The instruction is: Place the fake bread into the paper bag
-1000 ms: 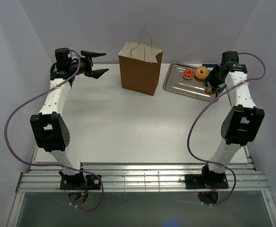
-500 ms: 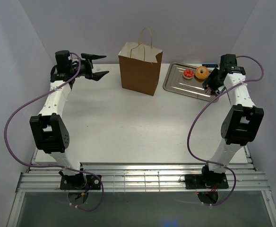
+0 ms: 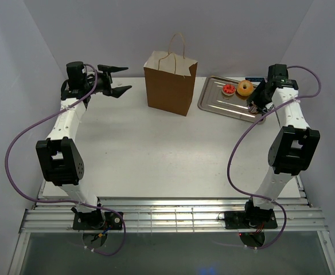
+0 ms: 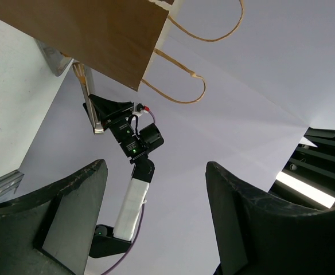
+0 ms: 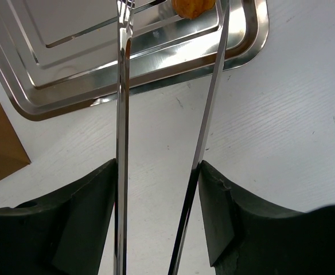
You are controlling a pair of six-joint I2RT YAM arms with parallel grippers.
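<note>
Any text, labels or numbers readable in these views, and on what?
None readable. The paper bag is plain brown, with no print showing. The tray and the tongs are bare metal. Nothing legible elsewhere.

No legible text, labels or numbers in any view. The paper bag (image 3: pixel 168 86) is plain brown and the tray (image 3: pixel 218 101) is bare metal.
</note>
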